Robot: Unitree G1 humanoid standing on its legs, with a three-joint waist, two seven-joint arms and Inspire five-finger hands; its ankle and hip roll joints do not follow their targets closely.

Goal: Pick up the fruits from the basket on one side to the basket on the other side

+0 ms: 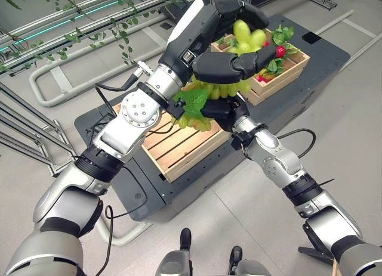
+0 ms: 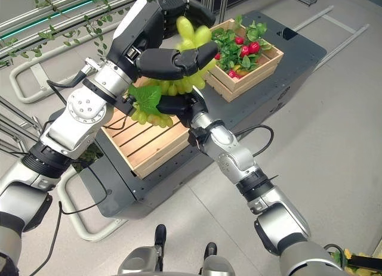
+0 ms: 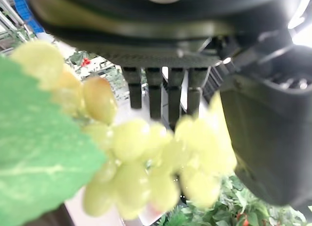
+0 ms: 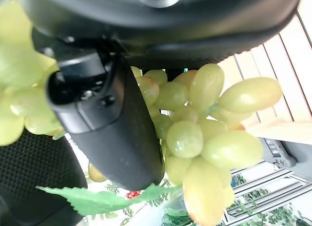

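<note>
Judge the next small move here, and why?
Probably the left hand lets go of the grapes: both hands hold the bunch above the near crate, the right hand under it, so the right can hold it alone.

Robotics test lab: grey concrete floor (image 1: pixel 358 109), metal railing (image 1: pixel 77 67), dark wheeled platform (image 2: pixel 286 55) bearing wooden crates (image 2: pixel 143 145).

My left hand (image 2: pixel 173 61) is matt black plastic, thumb smooth; right hand (image 4: pixel 112 133) the same, slightly glossy. Grapes (image 4: pixel 204 133) look waxy, smooth, pale green, with a matt leaf (image 1: pixel 192 101). Both crates (image 2: pixel 140 142) (image 1: pixel 280 73) are bare slatted wood, unvarnished. They sit on a dark matt platform (image 2: pixel 298 55); the floor (image 1: pixel 352 127) is smooth grey.
</note>
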